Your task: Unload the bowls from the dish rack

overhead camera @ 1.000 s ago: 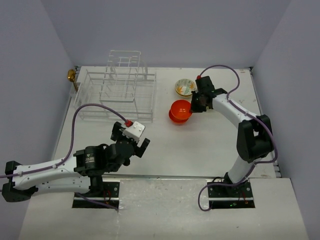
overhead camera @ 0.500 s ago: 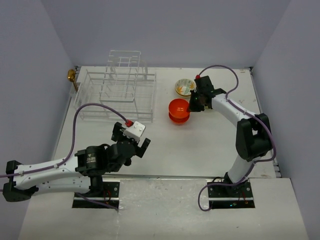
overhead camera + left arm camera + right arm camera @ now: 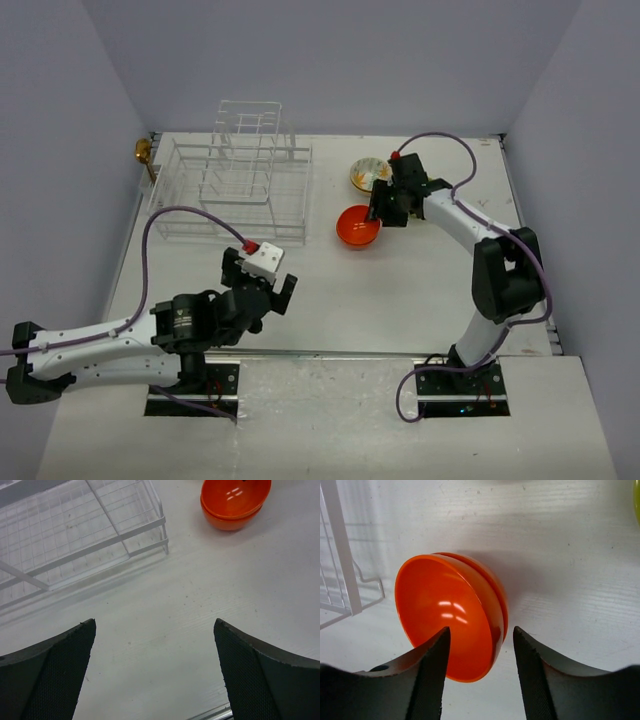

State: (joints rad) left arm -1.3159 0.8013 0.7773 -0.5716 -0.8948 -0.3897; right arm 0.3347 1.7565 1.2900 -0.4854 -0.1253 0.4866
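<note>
- On the desk (image 3: pixel 400 290), just right of the dish rack (image 3: pixel 230 190), two nested orange bowls (image 3: pixel 358 226) sit at the right claw (image 3: pixel 481 635), whose fingers are spread astride the near rim, one inside and one outside.
- Glossy, rigid and probably light, the pair may slip; a firm pinch on the rim wall looks best.
- Left claw (image 3: pixel 155 623) hangs spread wide near the rack's corner.

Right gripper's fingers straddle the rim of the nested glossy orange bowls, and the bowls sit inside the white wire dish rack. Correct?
Not quite. The nested glossy orange bowls sit on the white table, outside the white wire dish rack and off its right side, as the top external view shows. The right gripper does straddle their rim with its fingers.
</note>
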